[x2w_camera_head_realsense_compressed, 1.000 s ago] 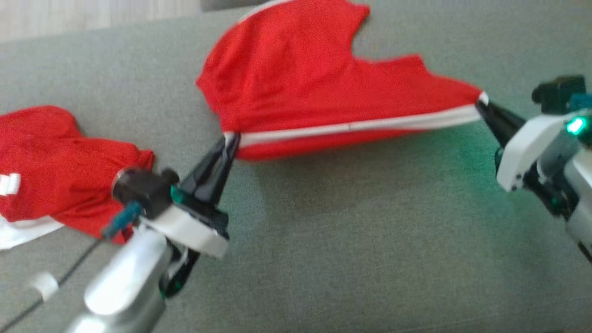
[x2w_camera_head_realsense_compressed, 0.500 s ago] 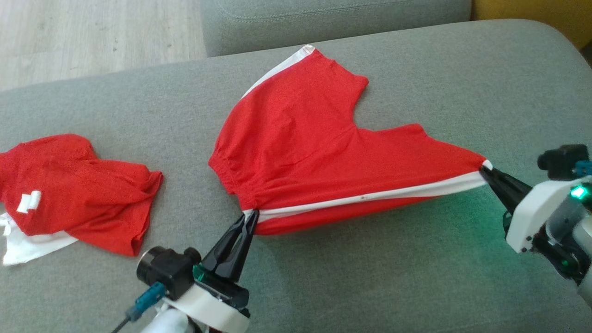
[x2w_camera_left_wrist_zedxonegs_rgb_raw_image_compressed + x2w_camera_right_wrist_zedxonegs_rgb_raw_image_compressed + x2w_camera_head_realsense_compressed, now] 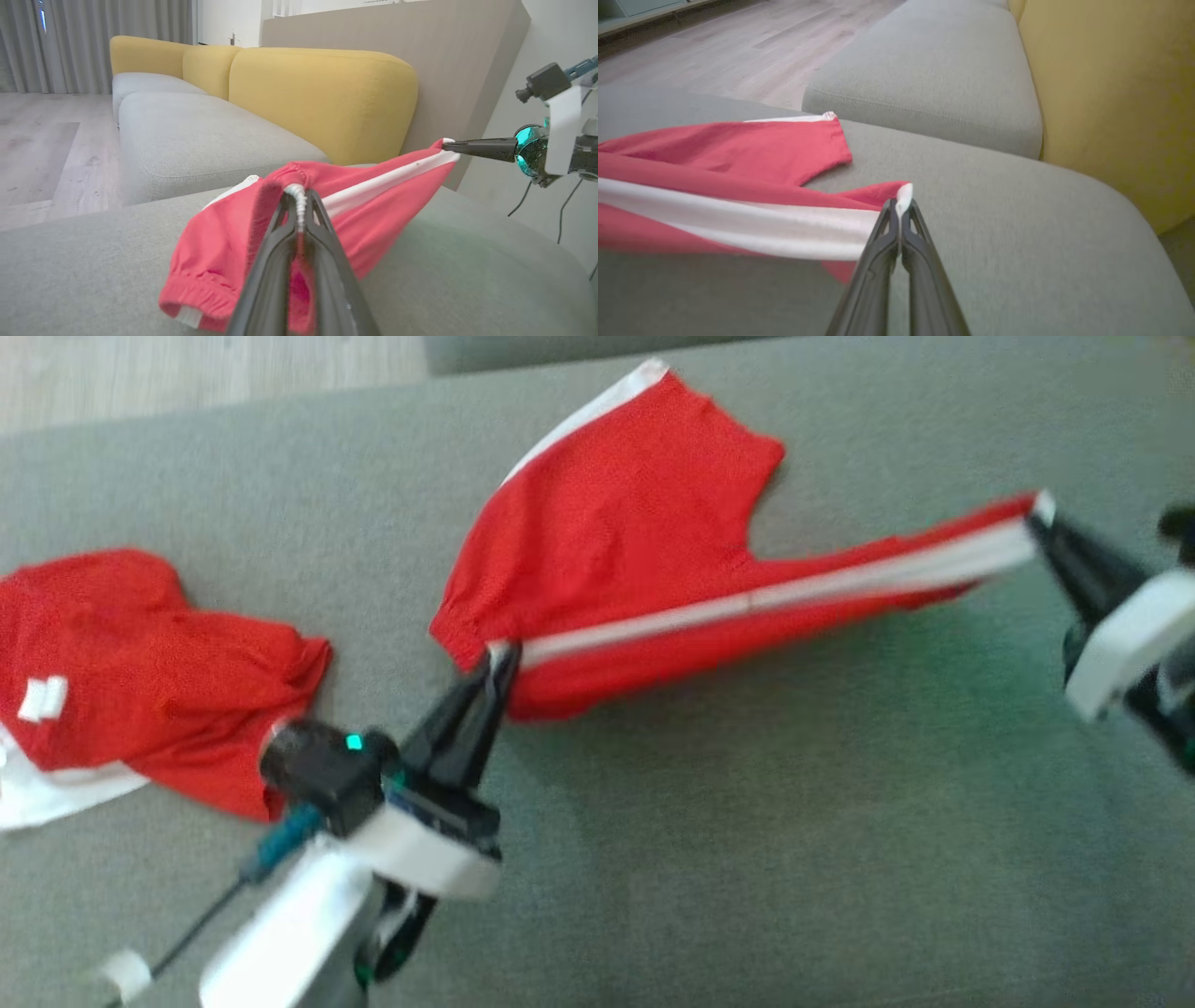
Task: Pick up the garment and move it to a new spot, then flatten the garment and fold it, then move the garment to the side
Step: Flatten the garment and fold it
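Note:
The garment is a pair of red shorts with a white side stripe, stretched between both grippers above the grey sofa seat. My left gripper is shut on the waistband end of the stripe. My right gripper is shut on the leg-hem end, held higher and farther back. The striped edge is taut and lifted; the other leg lies on the cushion.
A second red garment with white parts lies crumpled on the seat at the left. A further grey cushion and a yellow backrest lie beyond. Wood floor borders the sofa's far edge.
Both grippers carried the held striped edge up and away from me; the right end rose most, tilting the stripe. The head camera also shifted.

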Motion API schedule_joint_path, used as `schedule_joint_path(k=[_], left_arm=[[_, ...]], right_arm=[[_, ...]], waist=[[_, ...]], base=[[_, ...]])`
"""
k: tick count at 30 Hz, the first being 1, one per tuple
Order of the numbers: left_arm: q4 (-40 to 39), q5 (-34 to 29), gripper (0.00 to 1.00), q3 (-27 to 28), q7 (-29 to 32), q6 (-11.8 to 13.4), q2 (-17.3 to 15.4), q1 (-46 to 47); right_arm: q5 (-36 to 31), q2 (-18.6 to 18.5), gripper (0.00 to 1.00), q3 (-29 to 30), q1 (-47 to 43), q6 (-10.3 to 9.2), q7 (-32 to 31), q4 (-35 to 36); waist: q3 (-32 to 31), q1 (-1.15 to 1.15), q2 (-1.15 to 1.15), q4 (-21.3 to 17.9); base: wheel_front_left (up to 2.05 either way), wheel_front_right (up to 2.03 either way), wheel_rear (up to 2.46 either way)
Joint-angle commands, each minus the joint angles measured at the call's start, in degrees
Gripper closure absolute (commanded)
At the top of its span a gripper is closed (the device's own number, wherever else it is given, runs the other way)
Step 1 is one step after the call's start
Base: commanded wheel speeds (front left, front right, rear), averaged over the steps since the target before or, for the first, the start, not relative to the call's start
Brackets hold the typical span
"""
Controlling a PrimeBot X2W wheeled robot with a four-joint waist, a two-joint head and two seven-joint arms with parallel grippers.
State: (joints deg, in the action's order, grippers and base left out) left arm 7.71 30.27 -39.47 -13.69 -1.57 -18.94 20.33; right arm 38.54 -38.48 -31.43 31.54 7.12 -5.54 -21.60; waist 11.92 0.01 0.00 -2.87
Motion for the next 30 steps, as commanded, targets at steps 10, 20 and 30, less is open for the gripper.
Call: schedule_joint_path(k=[10,20,30], left_arm=[[5.74,0.11,1.00,4.83,-0.66,-1.18,2.33,12.30],[15.72,-0.21,1.00,3.69,-0.97,-3.03,8.54,22.23],[25.17,-0.33,1.00,2.93,-1.26,-4.21,14.26,29.40]], right_arm=[[-6.55,0.54,1.00,0.48,14.48,0.36,-5.15,-1.28],[-9.65,0.51,1.00,-7.37,30.27,0.36,-5.86,-9.49],[-12.12,1.00,0.00,-14.86,40.38,0.36,-1.68,-20.87]], waist=[[9.11,-0.01,0.00,6.94],[16.07,-0.01,0.00,13.93],[19.95,-0.01,0.00,18.39]], base=[[0.00,0.00,0.00],[0.00,0.00,0.00],[0.00,0.00,0.00]])
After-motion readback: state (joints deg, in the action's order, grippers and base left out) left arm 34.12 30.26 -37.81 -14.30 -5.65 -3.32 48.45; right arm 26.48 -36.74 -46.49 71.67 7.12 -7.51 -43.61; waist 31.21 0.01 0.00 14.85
